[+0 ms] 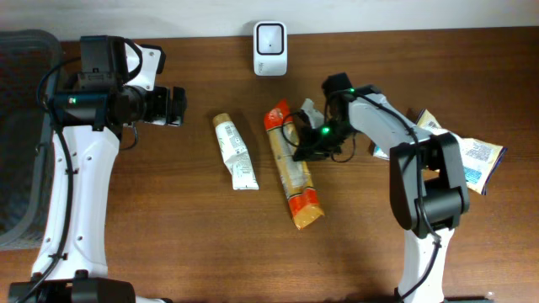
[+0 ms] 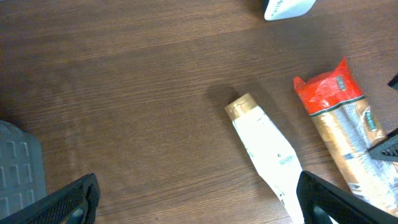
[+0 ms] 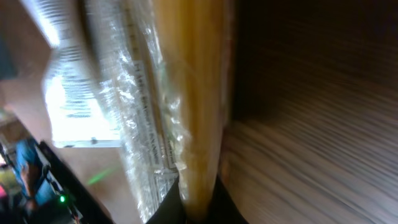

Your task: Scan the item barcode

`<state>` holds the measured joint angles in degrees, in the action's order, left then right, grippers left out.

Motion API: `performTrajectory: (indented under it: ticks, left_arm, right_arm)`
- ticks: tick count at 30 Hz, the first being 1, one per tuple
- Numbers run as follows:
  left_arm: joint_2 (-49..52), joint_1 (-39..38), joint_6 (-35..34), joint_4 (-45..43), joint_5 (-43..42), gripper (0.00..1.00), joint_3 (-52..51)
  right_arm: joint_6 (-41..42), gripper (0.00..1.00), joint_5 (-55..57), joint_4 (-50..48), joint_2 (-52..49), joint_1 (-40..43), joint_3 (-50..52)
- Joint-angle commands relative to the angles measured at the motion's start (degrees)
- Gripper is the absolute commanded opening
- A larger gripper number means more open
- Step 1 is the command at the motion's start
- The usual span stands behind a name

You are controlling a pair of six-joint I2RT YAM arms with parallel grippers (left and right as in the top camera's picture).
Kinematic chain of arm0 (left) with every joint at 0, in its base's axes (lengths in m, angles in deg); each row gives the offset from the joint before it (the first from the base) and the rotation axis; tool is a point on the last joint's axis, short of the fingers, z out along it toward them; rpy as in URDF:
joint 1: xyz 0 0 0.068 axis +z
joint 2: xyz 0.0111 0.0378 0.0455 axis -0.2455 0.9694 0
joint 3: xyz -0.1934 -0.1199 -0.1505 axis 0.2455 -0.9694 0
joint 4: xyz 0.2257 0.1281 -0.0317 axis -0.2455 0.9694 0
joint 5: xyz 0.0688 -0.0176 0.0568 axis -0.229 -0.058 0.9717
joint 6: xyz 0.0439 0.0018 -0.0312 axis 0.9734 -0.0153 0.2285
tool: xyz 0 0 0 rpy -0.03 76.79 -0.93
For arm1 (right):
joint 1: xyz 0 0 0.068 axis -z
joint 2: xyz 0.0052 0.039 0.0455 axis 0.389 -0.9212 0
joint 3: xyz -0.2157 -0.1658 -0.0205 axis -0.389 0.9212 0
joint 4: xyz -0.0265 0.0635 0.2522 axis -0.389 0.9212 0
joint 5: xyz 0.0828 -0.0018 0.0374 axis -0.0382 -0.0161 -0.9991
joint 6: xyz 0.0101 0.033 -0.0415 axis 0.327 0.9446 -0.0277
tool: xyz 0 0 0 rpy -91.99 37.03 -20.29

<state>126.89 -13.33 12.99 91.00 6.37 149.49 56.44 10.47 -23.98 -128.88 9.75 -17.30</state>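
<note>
A long orange packet with a red end (image 1: 290, 164) lies on the wooden table, and its clear wrap fills the right wrist view (image 3: 186, 93). My right gripper (image 1: 301, 150) sits at the packet's right edge, with its dark fingertips (image 3: 165, 208) pinching that edge from both sides. A white scanner (image 1: 269, 38) stands at the back edge. My left gripper (image 1: 173, 105) hovers wide open at the left, holding nothing. In its wrist view (image 2: 199, 205) a white tube (image 2: 267, 149) runs under its right finger. The packet's barcode cannot be made out.
The white tube with a gold cap (image 1: 236, 151) lies left of the packet. Flat printed packets (image 1: 476, 160) lie under the right arm. A grey basket (image 1: 21, 135) stands at the far left edge. A crumpled clear wrapper (image 1: 310, 108) sits behind the right gripper.
</note>
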Motion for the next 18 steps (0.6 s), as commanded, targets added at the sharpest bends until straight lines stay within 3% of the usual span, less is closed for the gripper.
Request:
performTrajectory:
  ticks: [1, 3, 8, 15, 18]
  left_arm:
    - [-0.44, 0.31, 0.74, -0.07, -0.20, 0.99, 0.68]
    - [-0.44, 0.31, 0.74, -0.07, -0.20, 0.99, 0.68]
    - [-0.44, 0.31, 0.74, -0.07, -0.20, 0.99, 0.68]
    - [-0.44, 0.31, 0.74, -0.07, -0.20, 0.99, 0.68]
    - [-0.44, 0.31, 0.74, -0.07, -0.20, 0.99, 0.68]
  right_arm:
    - [0.09, 0.40, 4.66, 0.46, 0.31, 3.13, 1.64]
    - [-2.32, 0.54, 2.62, 0.68, 0.31, 3.34, 1.64]
    - [-5.66, 0.66, 1.97, 1.86, 0.28, 1.79, 2.51]
    - [-5.77, 0.68, -1.38, -3.76, 0.20, 1.09, 8.33]
    - [-4.00, 0.63, -1.95, -7.04, -0.33, -0.87, 8.92]
